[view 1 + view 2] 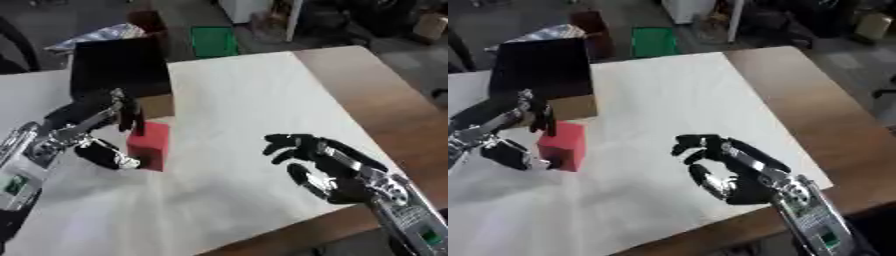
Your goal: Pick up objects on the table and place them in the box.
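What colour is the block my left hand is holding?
Red: a plain red cube-shaped block in the left hand, clearest in the left eye view.

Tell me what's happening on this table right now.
The robot's left hand has its fingers and thumb curled around a red block, close in front of the dark box at the table's far left. The block looks not yet in the box. The right hand hovers open over the white surface, holding nothing.

Your wooden table carries a white sheet; on it stands a box, and your left hand holds a red block above the sheet.
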{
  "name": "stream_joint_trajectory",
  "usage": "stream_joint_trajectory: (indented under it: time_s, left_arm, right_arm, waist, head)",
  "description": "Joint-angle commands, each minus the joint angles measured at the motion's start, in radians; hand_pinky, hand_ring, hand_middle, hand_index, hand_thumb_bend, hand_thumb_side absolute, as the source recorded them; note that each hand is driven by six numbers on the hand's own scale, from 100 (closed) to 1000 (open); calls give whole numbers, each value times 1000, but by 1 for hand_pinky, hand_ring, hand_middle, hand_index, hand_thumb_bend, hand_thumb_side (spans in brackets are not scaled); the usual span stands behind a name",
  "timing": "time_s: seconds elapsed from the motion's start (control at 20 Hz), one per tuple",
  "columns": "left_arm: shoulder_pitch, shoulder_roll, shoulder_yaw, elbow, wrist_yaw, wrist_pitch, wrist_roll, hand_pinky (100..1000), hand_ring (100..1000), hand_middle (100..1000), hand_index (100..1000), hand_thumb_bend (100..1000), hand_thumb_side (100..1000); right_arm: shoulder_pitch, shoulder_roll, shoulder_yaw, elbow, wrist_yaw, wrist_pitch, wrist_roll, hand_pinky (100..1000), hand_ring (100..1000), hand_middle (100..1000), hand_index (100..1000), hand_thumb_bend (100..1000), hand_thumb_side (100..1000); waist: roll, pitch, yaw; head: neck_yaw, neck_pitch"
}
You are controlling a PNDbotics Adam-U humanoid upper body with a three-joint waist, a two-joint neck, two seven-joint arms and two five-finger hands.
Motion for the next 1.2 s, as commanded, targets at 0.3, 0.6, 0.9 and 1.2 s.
stream_joint_trajectory:
  time_s: [0.3,0.6,0.9,1.2]
  left_arm:
    - [-59,94,108,5,19,49,106,509,429,235,467,619,100]
    - [-105,130,173,101,-8,59,206,503,426,237,467,635,100]
    - [-142,144,239,240,-53,75,309,500,434,238,469,595,100]
    - [-172,149,288,381,-100,79,381,508,448,251,484,562,100]
  right_arm:
    - [-11,-19,-7,-15,-9,-5,1,776,1000,772,853,100,612]
    - [-16,-22,0,-17,-10,-8,9,776,1000,772,853,100,614]
    - [-31,-18,14,-23,-15,-11,23,775,1000,771,853,100,621]
    - [-52,-10,29,-27,-16,-12,41,775,1000,771,852,100,636]
  waist:
    - [4,-17,-4]
    - [8,-13,-30]
    - [10,3,-92]
    - [18,29,-165]
  head:
    - [-2,1]
    - [7,-3]
    - [31,-25]
    - [78,-55]
